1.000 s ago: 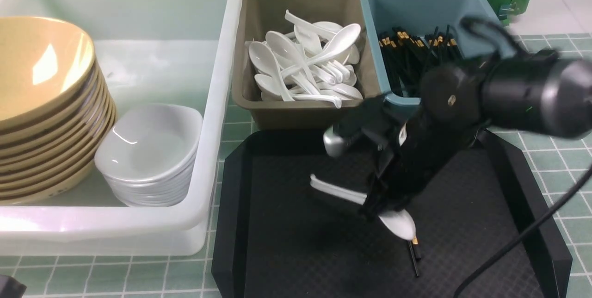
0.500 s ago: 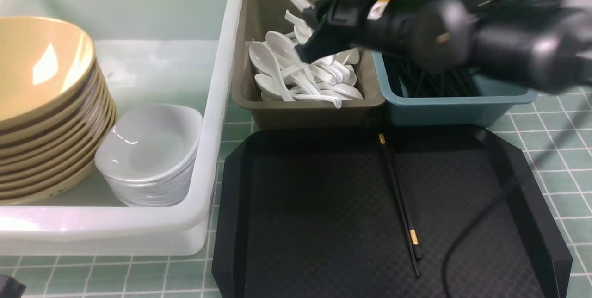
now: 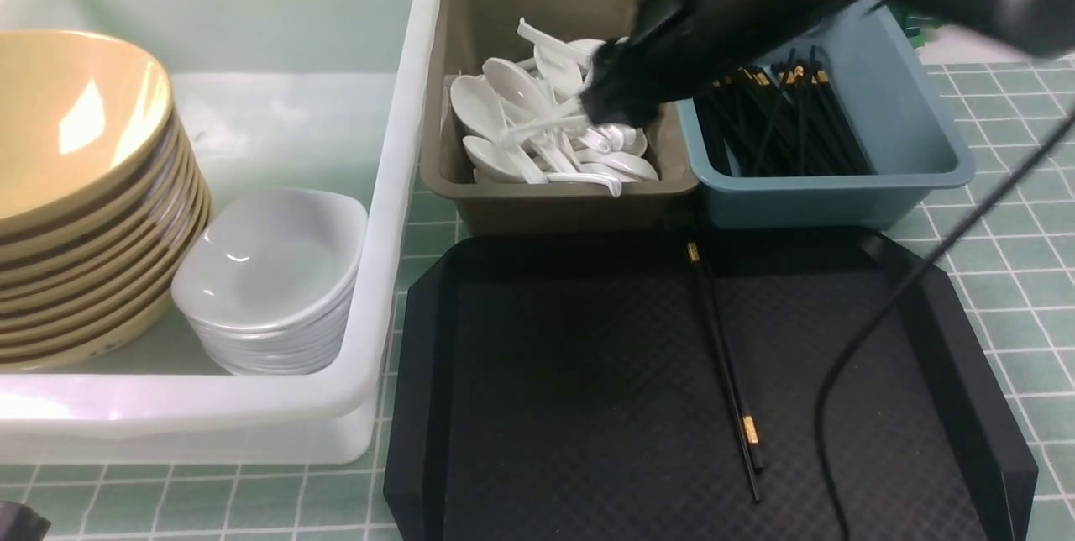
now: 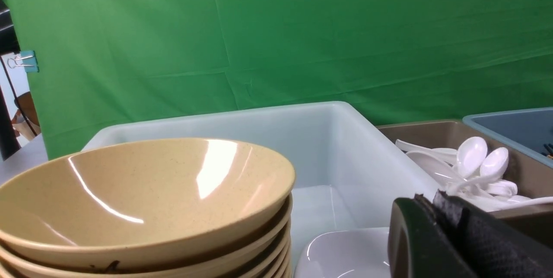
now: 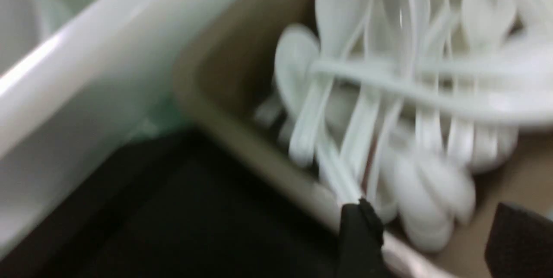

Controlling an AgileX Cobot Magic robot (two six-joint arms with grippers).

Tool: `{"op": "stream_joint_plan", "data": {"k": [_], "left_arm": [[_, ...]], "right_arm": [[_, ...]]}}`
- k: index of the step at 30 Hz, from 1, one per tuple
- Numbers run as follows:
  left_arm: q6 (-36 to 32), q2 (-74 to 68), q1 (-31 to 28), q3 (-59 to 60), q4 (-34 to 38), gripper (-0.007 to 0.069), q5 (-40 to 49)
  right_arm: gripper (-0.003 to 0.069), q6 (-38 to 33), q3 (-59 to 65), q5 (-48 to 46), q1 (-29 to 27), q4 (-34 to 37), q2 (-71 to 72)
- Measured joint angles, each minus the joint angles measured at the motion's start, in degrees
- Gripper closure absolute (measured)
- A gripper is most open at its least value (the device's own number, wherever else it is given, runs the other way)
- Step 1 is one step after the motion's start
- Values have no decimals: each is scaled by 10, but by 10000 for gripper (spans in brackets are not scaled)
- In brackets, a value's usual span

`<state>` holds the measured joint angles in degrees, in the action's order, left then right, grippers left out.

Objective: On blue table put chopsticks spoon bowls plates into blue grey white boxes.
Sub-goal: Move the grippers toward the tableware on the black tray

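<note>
The tabletop [image 3: 1008, 289], pale green with a white grid, carries all containers. On the robot's left stands the largest, the translucent white tub [image 3: 395, 188], holding the nested tan bowls [image 3: 67, 138] and, beside them, the stacked white plates [image 3: 269, 264]. The black tray [image 3: 579, 407] lies in front of the two smaller boxes. The grey-brown box [image 3: 571, 217] contains the spoons [image 3: 479, 108]; the blue box [image 3: 840, 209], adjoining it, contains most of the chopsticks [image 3: 798, 121]. Sorting appears nearly complete: bowls, plates and spoons are boxed, and two loose chopsticks [image 3: 722, 356] remain on the tray, lengthwise and close together, gold bands at opposite ends. The right jaws [image 5: 434, 232] are spread and released above the grey-brown box; the left jaws [image 4: 436, 204] are clenched, grasping nothing. The tray floor offers open room on both sides of the pair. Approach from above should clear the rims of the two boxes; the right arm's cable [image 3: 873, 327] hangs across the tray and could brush its raised edge.
</note>
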<state>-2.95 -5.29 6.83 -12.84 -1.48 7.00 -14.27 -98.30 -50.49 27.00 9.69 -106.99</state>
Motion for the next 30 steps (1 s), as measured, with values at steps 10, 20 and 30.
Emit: {"op": "stream_joint_plan", "data": {"k": [10, 20, 30], "left_arm": [[0, 0, 0, 0, 0, 619, -1], [0, 0, 0, 0, 0, 619, -1], [0, 0, 0, 0, 0, 619, -1]], "right_arm": [[229, 79, 215, -39, 23, -26, -5], [229, 143, 224, 41, 24, -101, -39], [287, 189, 215, 27, 27, -137, -65]]}}
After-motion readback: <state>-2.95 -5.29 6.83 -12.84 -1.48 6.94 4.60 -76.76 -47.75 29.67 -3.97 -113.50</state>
